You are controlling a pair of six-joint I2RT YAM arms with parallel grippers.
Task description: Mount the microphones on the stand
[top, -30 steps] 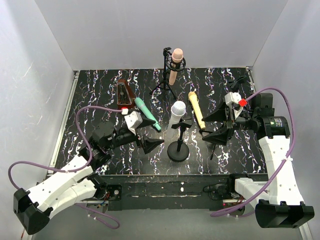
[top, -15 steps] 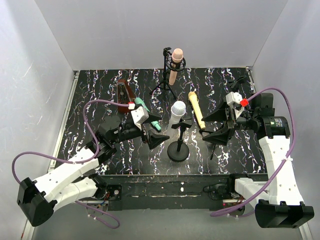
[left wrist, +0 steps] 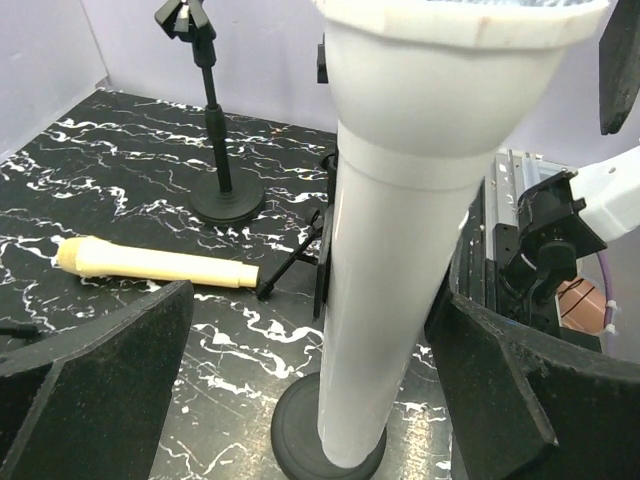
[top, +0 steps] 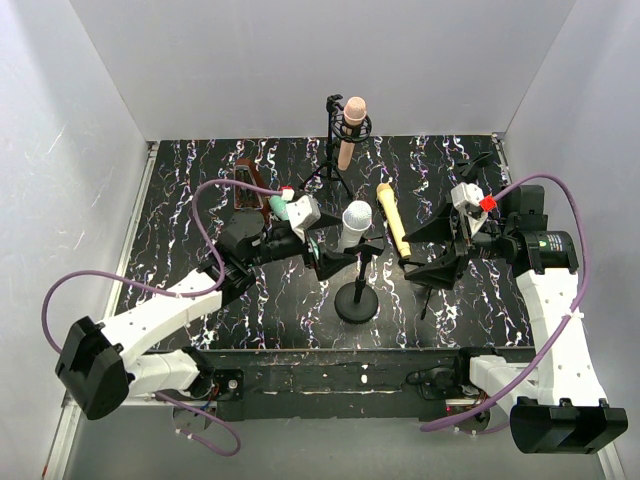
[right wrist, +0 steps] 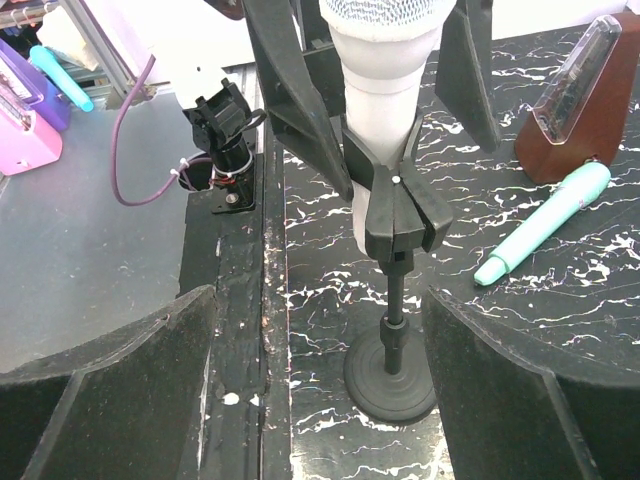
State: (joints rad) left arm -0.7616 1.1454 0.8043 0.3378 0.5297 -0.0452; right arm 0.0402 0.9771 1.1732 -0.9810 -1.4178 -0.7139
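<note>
1. Enclosing the scene, plain white walls (top: 300,60) rise on three sides of a black, white-veined table (top: 200,190).
2. Left gripper (top: 335,255) has its jaws spread wide on either side of the white microphone (top: 352,225), clear of it.
3. Right gripper (top: 410,252) is open too, holding nothing, and faces that microphone from the other side.
4. White microphone stands upright between the two grippers, clipped in a round-based stand (top: 357,300).
5. Pink microphone (top: 349,130) sits in a tripod stand (top: 328,170), beyond both grippers.
6. Yellow microphone (top: 393,218) lies flat just beyond the right gripper.
7. Green microphone (right wrist: 545,222) lies at the left gripper's outer side, beside a brown block (right wrist: 568,105).
</note>
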